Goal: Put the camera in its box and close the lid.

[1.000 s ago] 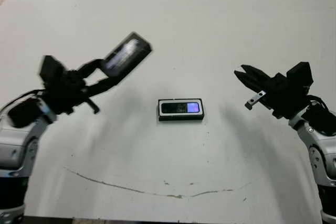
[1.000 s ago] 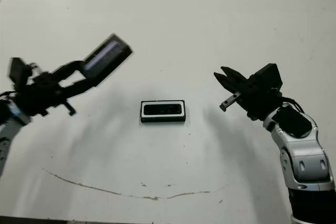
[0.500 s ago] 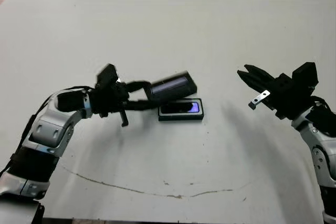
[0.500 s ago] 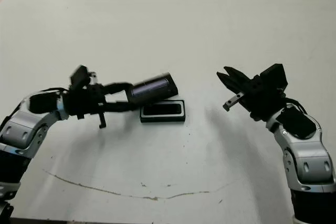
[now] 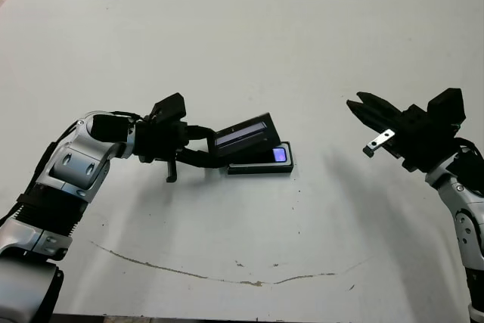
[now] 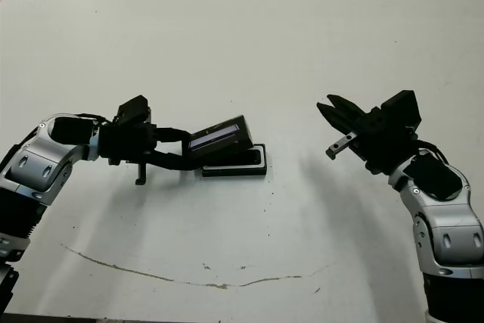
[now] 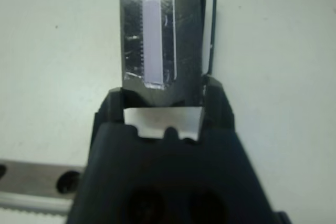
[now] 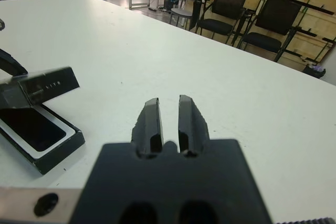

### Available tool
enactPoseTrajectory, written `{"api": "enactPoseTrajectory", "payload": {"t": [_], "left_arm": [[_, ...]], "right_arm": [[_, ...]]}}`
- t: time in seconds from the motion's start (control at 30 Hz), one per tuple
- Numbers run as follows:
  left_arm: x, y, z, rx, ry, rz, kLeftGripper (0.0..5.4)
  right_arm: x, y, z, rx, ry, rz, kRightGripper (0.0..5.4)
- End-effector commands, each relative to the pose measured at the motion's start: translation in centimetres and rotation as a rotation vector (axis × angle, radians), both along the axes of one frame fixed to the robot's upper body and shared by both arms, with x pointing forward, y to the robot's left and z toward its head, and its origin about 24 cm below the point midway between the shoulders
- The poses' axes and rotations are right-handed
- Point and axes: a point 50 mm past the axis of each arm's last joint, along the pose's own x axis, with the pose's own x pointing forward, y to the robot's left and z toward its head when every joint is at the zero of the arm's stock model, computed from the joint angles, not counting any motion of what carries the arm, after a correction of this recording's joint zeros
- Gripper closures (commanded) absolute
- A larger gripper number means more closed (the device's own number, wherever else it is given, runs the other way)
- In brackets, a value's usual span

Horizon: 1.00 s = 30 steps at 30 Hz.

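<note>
Lid held tilted over the box

Our left gripper (image 5: 198,144) clamps the lid (image 5: 243,135), slanted over the box (image 5: 261,166) holding the camera (image 5: 278,155); our right gripper (image 5: 361,106), fingers nearly together, hovers well right, bare table (image 5: 302,43) around.

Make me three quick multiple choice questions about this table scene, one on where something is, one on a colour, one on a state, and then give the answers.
1. Where is the camera? A in the box B in the right gripper C at the table's far edge
2. What colour is the box's inner lining? A red B white C green
3. How is the lid? A flat on the box B lying apart on the table C tilted over the box in the left gripper

A: its blue patch shows inside the box. B: a white border rings the camera. C: one end is raised while the fingers clamp it.
</note>
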Motion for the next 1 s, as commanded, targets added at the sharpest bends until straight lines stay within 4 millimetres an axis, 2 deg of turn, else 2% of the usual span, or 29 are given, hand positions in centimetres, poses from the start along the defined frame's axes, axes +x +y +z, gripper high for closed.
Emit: {"api": "enactPoseTrajectory", "payload": {"t": [0.03, 0.3, 0.67, 1.0], "left_arm": [[-0.1, 0.8, -0.6, 0.06, 0.039, 0.018, 4.61], [-0.5, 0.3, -0.7, 0.06, 0.072, -0.018, 4.61], [-1.2, -0.6, 0.5, 0.071, 0.036, -0.047, 4.68], [-1.2, -0.9, 0.3, 0.045, -0.035, -0.019, 4.75]], "right_arm": [[-0.2, -0.4, -0.5, -0.006, 0.038, -0.004, 5.4], [-0.2, -0.8, -0.5, -0.028, 0.027, 0.004, 5.4], [0.0, -0.8, -0.7, -0.017, 0.039, 0.009, 5.4], [0.0, -0.7, -0.8, -0.049, 0.048, -0.008, 5.4]]}}
